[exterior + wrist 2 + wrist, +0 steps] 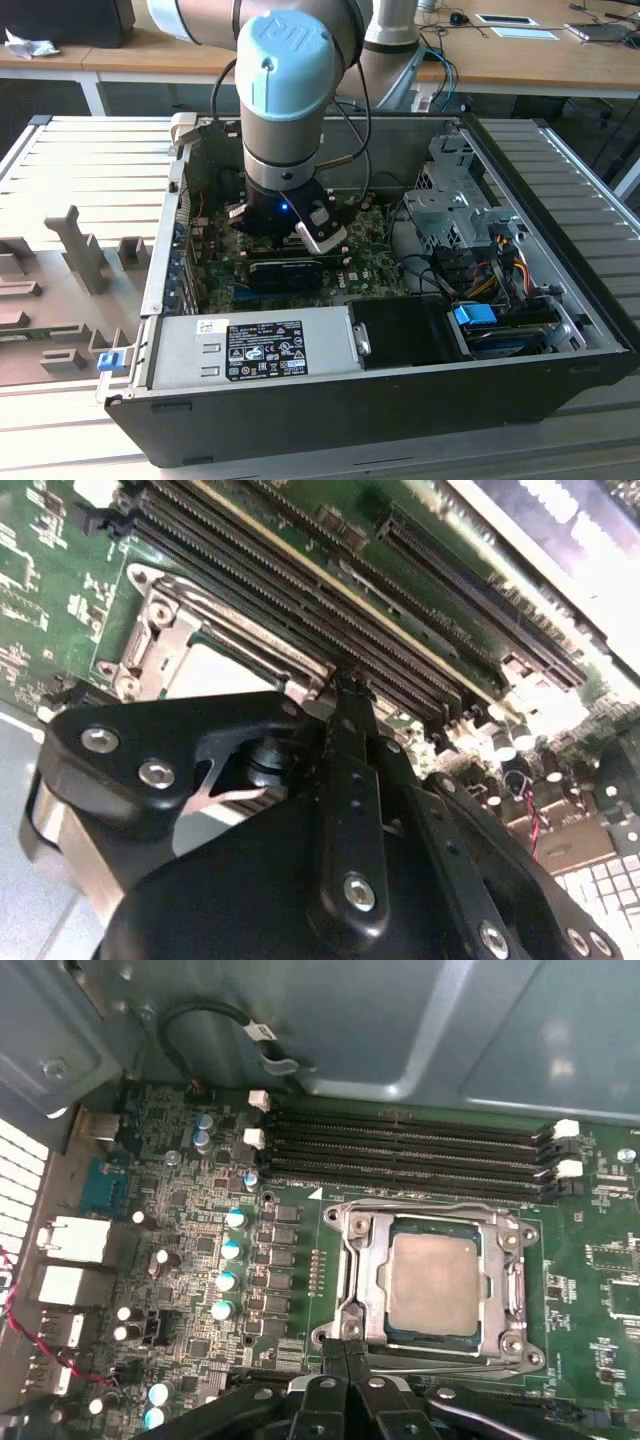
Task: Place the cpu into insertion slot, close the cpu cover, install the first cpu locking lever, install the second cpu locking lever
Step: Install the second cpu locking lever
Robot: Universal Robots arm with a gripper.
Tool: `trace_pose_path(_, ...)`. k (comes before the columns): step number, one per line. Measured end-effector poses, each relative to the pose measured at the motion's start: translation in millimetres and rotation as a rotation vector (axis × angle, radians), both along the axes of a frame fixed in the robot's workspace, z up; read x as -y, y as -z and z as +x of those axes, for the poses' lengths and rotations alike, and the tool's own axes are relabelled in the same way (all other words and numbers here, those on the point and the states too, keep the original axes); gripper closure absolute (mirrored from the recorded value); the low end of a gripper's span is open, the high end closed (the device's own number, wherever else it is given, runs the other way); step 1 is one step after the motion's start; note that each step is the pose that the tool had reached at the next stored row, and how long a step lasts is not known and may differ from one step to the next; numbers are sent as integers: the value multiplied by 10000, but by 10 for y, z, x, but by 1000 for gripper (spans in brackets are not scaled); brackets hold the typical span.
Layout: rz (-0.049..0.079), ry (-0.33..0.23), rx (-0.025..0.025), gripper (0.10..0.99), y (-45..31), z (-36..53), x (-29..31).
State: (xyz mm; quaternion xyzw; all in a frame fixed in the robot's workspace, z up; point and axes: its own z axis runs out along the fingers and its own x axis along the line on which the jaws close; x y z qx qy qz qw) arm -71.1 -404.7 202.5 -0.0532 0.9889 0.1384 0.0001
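Observation:
The cpu (pixel 435 1280) lies flat in the insertion slot (pixel 349 1312), its pale silver face up; it is also visible in the second wrist view (pixel 215 670). The silver cpu cover (pixel 365 1260) lies down around it as a frame. My gripper (pixel 345 1345) is shut, fingers pressed together, with the tips at the socket's edge on a side next to memory slots. In the second wrist view the gripper (pixel 345 685) touches the socket rim by the memory slots. Nothing sits between the fingers. In the exterior view the gripper (pixel 287 235) reaches down into the open computer case.
Long black memory slots (pixel 410 1150) run beside the socket. Upright capacitors (pixel 230 1250) stand on the green board. The grey case wall (pixel 400 1020) rises behind. A long black card (pixel 290 272), the power supply (pixel 260 345), a drive cage (pixel 455 200) and cables (pixel 490 270) crowd the case.

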Motion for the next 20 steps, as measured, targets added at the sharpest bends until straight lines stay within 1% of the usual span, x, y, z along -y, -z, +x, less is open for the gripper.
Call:
trace_pose_path(1, 212, -4, 1, 980, 20, -11, 2)
trace_pose_path(5, 272, -1, 1, 980, 57, -16, 3)
trace_pose_path(9, 364, 0, 2, 980, 81, -43, 3)
trace_pose_path(12, 379, -3, 1, 980, 83, -58, 3)
trace_pose_path(13, 380, -2, 1, 980, 76, -58, 3)
trace_pose_path(14, 386, -2, 4, 980, 46, -58, 2)
trace_pose_path(15, 380, -2, 1, 980, -7, -58, 3)
trace_pose_path(20, 381, -1, 2, 980, -143, -58, 3)
